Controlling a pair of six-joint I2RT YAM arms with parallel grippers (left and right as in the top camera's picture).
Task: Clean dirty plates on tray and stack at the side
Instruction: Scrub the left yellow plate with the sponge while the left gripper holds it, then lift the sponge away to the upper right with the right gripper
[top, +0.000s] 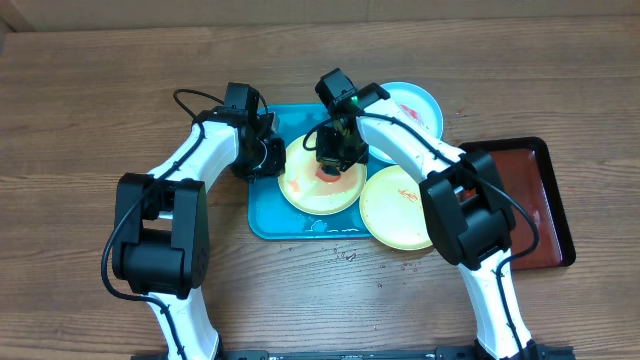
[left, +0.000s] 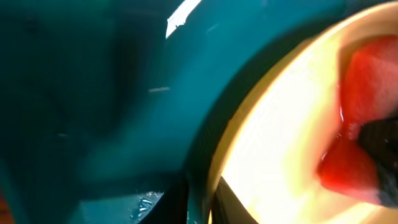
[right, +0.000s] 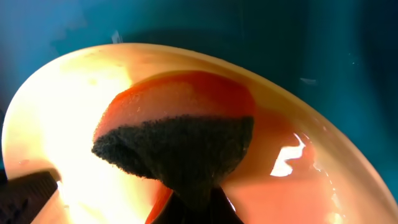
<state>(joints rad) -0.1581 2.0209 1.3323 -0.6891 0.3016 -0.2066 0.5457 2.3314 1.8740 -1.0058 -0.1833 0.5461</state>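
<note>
A yellow-green-rimmed plate (top: 305, 190) lies on the teal tray (top: 262, 215); red smears cover its centre. My left gripper (top: 272, 157) is slightly open at this plate's left rim, and in the left wrist view its fingers (left: 199, 202) straddle the rim (left: 280, 143). My right gripper (top: 335, 155) is shut on a red sponge with a dark scouring face (right: 180, 146) and presses it on the plate (right: 56, 124). A second yellow-green plate (top: 400, 205) lies half off the tray's right edge. The light-blue plate (top: 412, 105) lies behind the tray's right corner.
A dark red-brown tray (top: 540, 200) stands at the right of the table. Water drops (top: 345, 252) lie on the wood in front of the teal tray. The tray floor fills the left part of the left wrist view (left: 93, 93).
</note>
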